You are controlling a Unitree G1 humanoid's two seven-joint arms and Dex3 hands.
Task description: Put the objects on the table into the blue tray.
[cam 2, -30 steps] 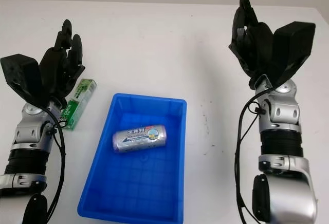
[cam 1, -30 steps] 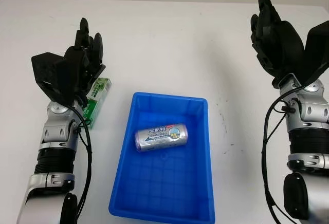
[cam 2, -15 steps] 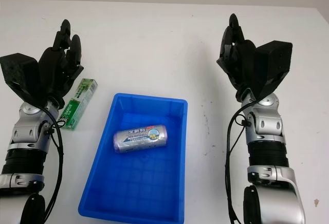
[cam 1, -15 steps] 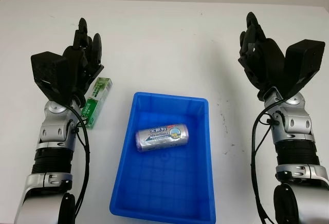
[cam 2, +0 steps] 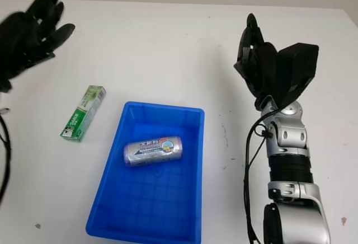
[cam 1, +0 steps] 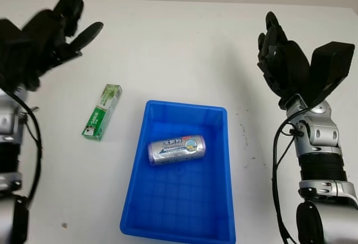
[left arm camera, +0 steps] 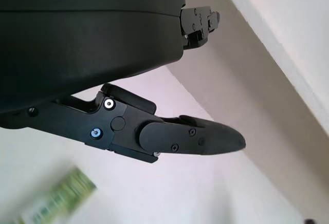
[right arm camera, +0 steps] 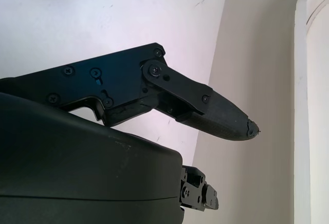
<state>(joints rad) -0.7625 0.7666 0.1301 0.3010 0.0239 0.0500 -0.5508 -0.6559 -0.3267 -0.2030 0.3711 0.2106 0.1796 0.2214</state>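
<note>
The left hand (cam 1: 42,42) holds nothing; its black fingers (cam 1: 84,31) are open and raised over the far left part of the white table (cam 1: 179,48), well apart from everything lying on it. In the left wrist view one long black finger (left arm camera: 190,139) of that hand reaches out from under the dark shell, with the table surface behind it and a blurred green shape low in the corner. The right hand (cam 2: 263,67) is likewise open and empty, held upright above the right side of the table, its fingers (cam 2: 249,42) pointing away from the robot, and well clear of the tray. The right wrist view shows a single black finger (right arm camera: 205,106) of this hand stretched across bare white table towards a pale wall. Between the two arms, near the front edge, stands the rectangular blue plastic tray (cam 1: 221,199) with a grid-patterned floor. Inside it, in the farther half, a silver wrapped roll of plastic bags with a blue label (cam 1: 176,149) lies on its side, roughly crosswise to the tray. On the table just to the left of the tray, apart from its rim, lies a small green and white rectangular box (cam 1: 102,112), flat and slightly angled, with its long axis running away from the robot. It lies below and to the right of the raised left hand, not touched by it.
</note>
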